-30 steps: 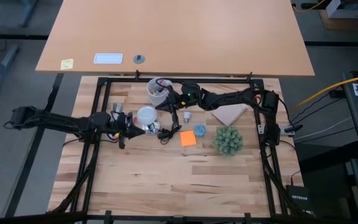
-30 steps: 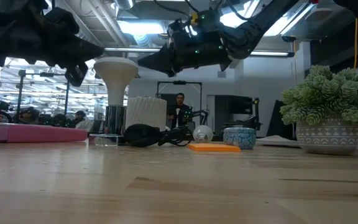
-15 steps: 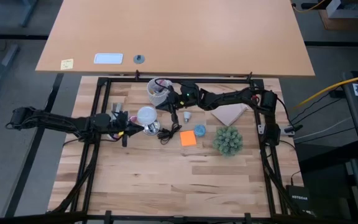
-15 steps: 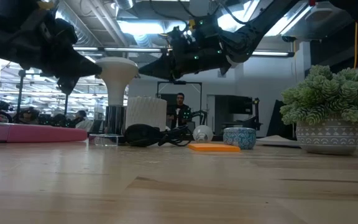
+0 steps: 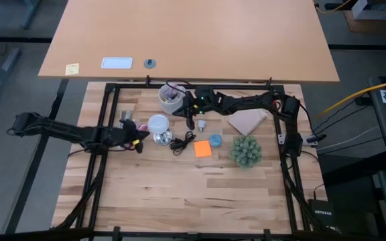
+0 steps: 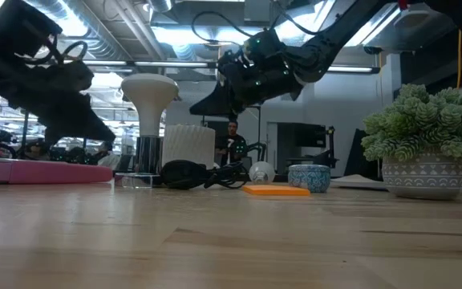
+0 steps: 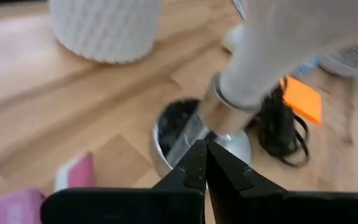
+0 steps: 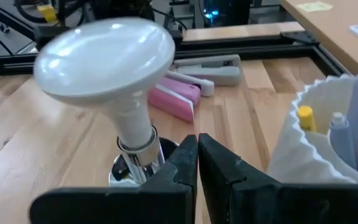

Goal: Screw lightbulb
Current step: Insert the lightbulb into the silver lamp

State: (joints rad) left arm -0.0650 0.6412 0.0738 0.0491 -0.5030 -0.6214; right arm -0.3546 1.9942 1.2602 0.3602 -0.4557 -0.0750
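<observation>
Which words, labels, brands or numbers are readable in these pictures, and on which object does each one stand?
"NETGEAR": on the black box on the floor, past the table corner on the right arm's side.
Yellow sticky note on the far tabletop: any writing is too small to read.
White card beside it: too small to read.
Orange sticky note on the work table: no writing shows.
</observation>
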